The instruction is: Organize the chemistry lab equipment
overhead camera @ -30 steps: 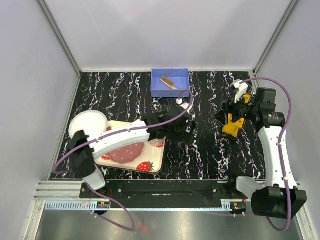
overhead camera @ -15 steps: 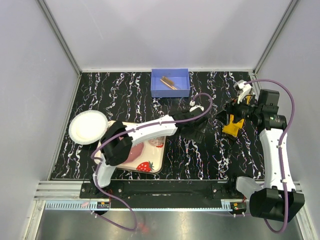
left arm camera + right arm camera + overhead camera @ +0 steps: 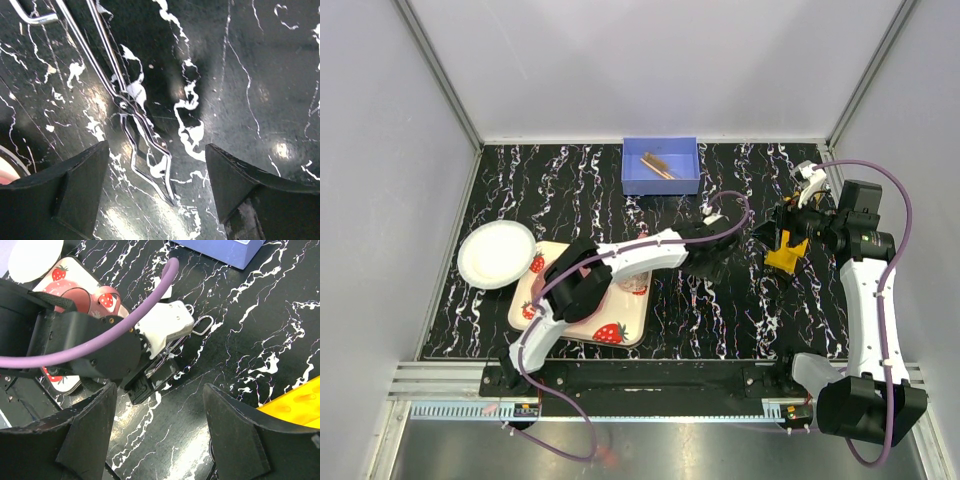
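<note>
Coming down since a second ago, your left arm is now reaching across the black marbled table (image 3: pixel 570 190) to a spot between the strawberry-print tray and the yellow holed rack (image 3: pixel 787 252).

Your left gripper (image 3: pixel 155 167) is hovering with its jaws apart and nothing clamped, though they are looking slightly narrower than a moment back. The metal forceps (image 3: pixel 131 112) are lying flat on the table right between the two fingers. Their long axis is running from the ring handles at the upper left of the wrist view down to the crimped tips near the gap's middle, so it is crossing the closing line at a slant rather than lying along it. The shank is sitting closer to the left finger, and I judge you are needing a small shift that way before closing.

Your right gripper (image 3: pixel 160 435) is hanging by the rack, jaws apart and empty, well apart from the forceps. The left arm is plainly the nearer one. Farther back, the blue bin (image 3: pixel 660 167) is holding the tan wooden clamp (image 3: pixel 657 165).
</note>
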`<state>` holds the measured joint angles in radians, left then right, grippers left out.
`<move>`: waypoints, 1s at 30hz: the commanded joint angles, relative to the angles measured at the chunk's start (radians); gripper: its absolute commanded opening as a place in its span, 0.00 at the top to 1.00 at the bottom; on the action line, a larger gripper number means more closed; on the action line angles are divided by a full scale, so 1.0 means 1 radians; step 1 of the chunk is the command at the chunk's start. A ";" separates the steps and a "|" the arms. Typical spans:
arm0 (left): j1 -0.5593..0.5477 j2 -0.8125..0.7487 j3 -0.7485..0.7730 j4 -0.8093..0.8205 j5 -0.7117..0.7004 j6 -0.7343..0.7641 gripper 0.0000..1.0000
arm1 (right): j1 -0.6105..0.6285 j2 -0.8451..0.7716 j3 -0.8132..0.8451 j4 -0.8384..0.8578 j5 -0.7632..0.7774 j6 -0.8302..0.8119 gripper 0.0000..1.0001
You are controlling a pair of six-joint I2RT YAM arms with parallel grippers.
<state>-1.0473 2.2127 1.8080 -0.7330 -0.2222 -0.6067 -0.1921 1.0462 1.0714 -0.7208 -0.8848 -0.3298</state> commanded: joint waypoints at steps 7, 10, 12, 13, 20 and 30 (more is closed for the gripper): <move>0.040 0.065 0.037 0.053 0.023 -0.007 0.27 | -0.013 -0.015 -0.005 0.043 -0.042 0.017 0.24; 0.044 0.065 0.019 0.064 0.024 -0.013 0.31 | -0.015 -0.017 -0.007 0.041 -0.043 0.017 0.24; 0.046 0.065 0.013 0.069 0.029 -0.011 0.38 | -0.015 -0.014 -0.007 0.044 -0.046 0.018 0.24; 0.049 0.064 0.008 0.070 0.030 -0.010 0.40 | -0.017 -0.012 -0.007 0.044 -0.046 0.018 0.24; 0.049 0.047 -0.019 0.070 0.006 0.007 0.52 | -0.021 -0.014 -0.007 0.044 -0.055 0.021 0.25; 0.047 0.032 -0.059 -0.009 -0.034 0.019 0.51 | -0.027 -0.011 -0.007 0.046 -0.068 0.031 0.24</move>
<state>-1.0004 2.2635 1.8015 -0.6777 -0.2363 -0.5980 -0.2108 1.0462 1.0603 -0.7033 -0.9154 -0.3111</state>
